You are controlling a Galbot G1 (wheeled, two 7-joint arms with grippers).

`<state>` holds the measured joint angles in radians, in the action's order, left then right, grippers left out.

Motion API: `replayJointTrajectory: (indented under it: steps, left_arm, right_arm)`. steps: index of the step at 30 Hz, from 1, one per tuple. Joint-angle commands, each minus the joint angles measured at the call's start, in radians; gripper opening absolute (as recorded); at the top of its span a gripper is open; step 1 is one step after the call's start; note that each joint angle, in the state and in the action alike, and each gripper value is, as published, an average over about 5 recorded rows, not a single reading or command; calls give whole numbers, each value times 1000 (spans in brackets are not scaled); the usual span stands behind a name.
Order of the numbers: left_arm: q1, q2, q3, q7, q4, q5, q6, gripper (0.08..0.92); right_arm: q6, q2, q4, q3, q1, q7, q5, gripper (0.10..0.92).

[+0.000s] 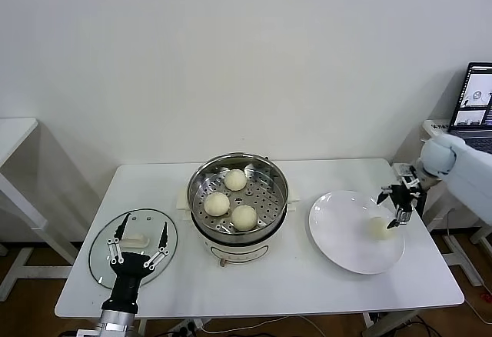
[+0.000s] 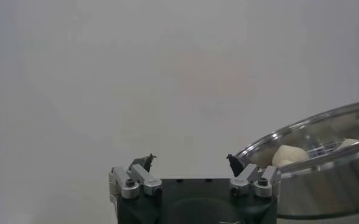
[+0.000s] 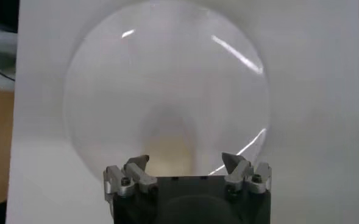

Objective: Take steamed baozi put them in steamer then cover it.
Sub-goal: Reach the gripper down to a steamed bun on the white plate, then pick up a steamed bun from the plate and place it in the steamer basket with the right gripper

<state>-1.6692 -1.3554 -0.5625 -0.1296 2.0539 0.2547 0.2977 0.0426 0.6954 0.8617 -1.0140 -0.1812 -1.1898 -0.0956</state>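
The steamer stands at the table's middle on its cream base and holds three baozi. The fourth baozi lies on the white plate at the right. My right gripper is open just above that baozi, fingers on either side of it; the baozi shows blurred between the jaws in the right wrist view. The cover lies flat at the table's front left. My left gripper is open over it, high above the table. The steamer also shows in the left wrist view.
A laptop stands on a side table at the far right. Another white table is at the far left. The table's right edge runs close to the plate.
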Motion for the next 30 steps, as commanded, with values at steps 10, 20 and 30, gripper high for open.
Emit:
replayJointTrajectory:
  steps: [10,20,30]
  left_arm:
    - [4,3,-8,2,-11,-1,4,823]
    - [10,4,-18,1,-10,-6,3,823]
    - [21,12,-7,1,-8,-9,-2,823]
  right_arm:
    - [-56,71,-98,56,104,61,43,821]
    - [-56,71,-82,46,80,55,51,701]
    - [-45,95,4,-97,-214,-102,-49,641]
